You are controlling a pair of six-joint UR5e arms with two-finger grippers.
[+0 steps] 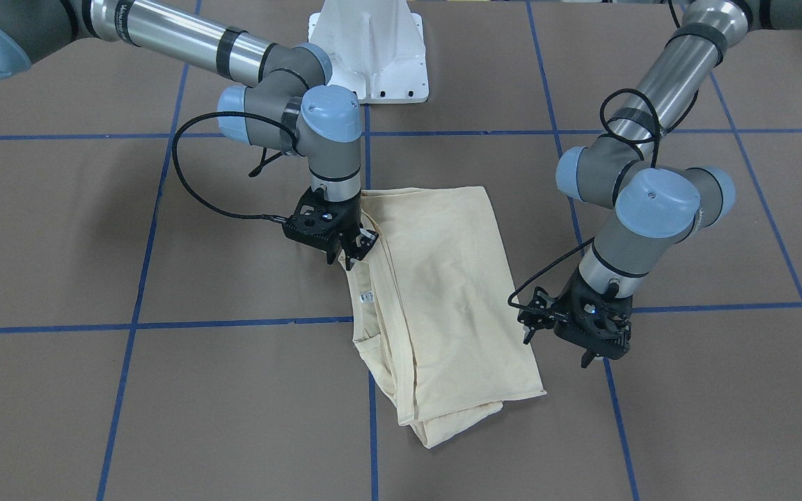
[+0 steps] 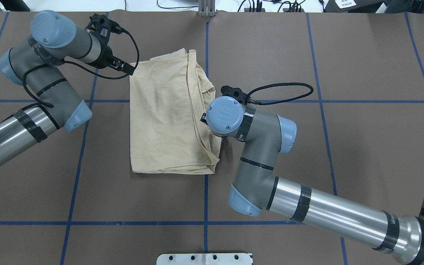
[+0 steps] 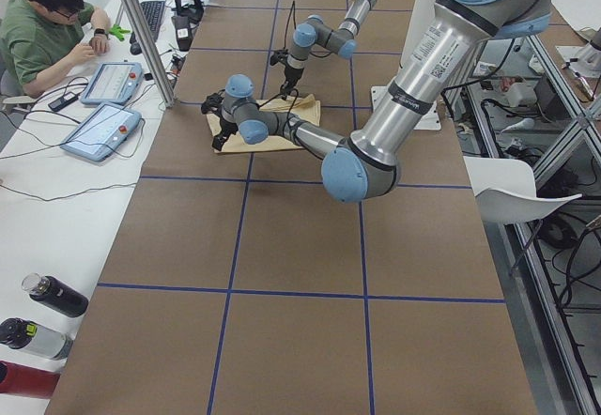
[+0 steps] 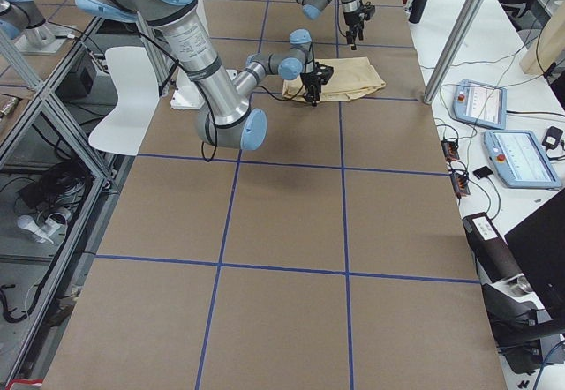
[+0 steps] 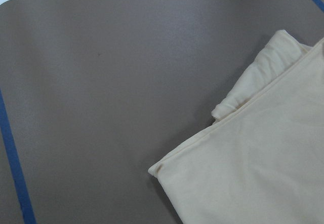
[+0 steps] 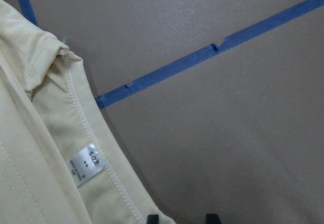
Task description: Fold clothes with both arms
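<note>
T-shirt (image 1: 443,299), pale cream-yellow and of thin knit, lies folded in the middle of the brown table (image 1: 164,417). It forms one long panel of several stacked layers, and it crosses two lines of the blue tape (image 1: 234,323) that marks the table into squares. The broad upper layer is smooth, with only faint creases. Along the side nearer the robot's right arm the lower layers step out as narrow, offset edges, and a curved neckline opening shows there. A small white neck tag (image 6: 86,164) with tiny dark print sits just inside that opening, beside a hem sewn with a double row of stitches. At the far end one corner lies flat on the table, with a small rolled fold of cloth poking out next to it.

The right gripper (image 1: 352,259) points down at the stepped edge of the shirt, near the end closer to the robot's base. Its fingers (image 6: 152,218) stand apart. One tip is at the rim of the cloth, the other is over bare table, and nothing is clamped between them.

The left gripper (image 1: 585,348) hangs just beside the opposite long edge, near the far corner, apart from the cloth and holding nothing. Its fingers stand wide open.
</note>
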